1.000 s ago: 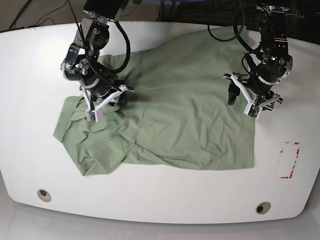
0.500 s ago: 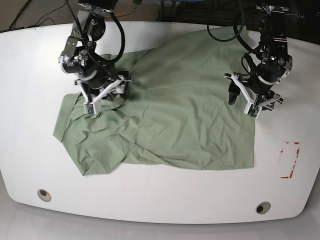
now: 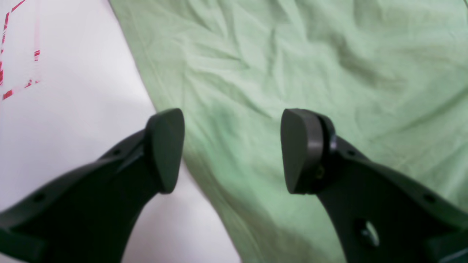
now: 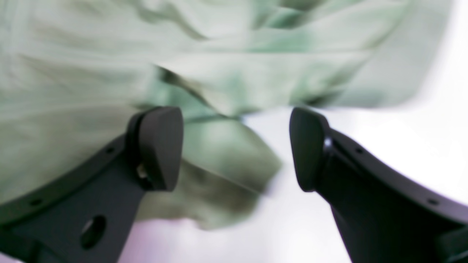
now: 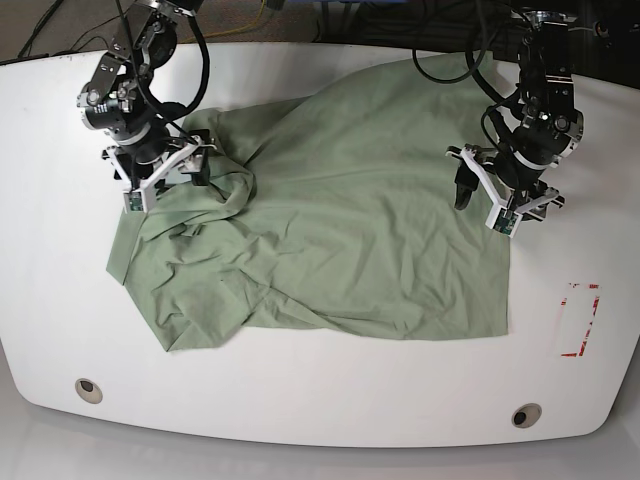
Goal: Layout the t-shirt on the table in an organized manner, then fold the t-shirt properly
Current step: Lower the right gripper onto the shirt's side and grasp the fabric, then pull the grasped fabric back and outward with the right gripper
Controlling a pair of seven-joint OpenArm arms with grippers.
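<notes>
1. T-shirt (image 5: 340, 220), pale sage green, lies spread but wrinkled across the middle of the white table (image 5: 300, 400); the base view's right and near edges are fairly straight, its left part is bunched with folds.
2. Left gripper (image 5: 503, 196) is on the base view's right, over the shirt's right edge, jaws spread wide, nothing between them.
3. Left wrist view: left gripper (image 3: 232, 149) straddles the shirt's edge, one fingertip (image 3: 165, 146) over bare table (image 3: 73, 109), the other over the green t-shirt (image 3: 292, 54). Whether the tips touch the cloth can't be told.
4. Red tape marks (image 3: 14, 54) sit on the table beside that edge, apart from the cloth; also seen in the base view near the right side (image 5: 582, 318).
5. Right gripper (image 5: 158, 178) is on the base view's left, at the shirt's far-left corner, jaws wide apart, gripping nothing.
6. Right wrist view is blurred: right gripper (image 4: 236, 148) open over a folded flap of t-shirt (image 4: 91, 73) and bare table (image 4: 402, 128); one pad (image 4: 161, 146) over cloth, the other over white surface.
7. A raised fold of cloth runs just beside the right gripper toward the shirt's middle.
8. Two round grey grommets sit near the table's front edge, one left (image 5: 88, 388), one right (image 5: 525, 415), both clear of the shirt.
</notes>
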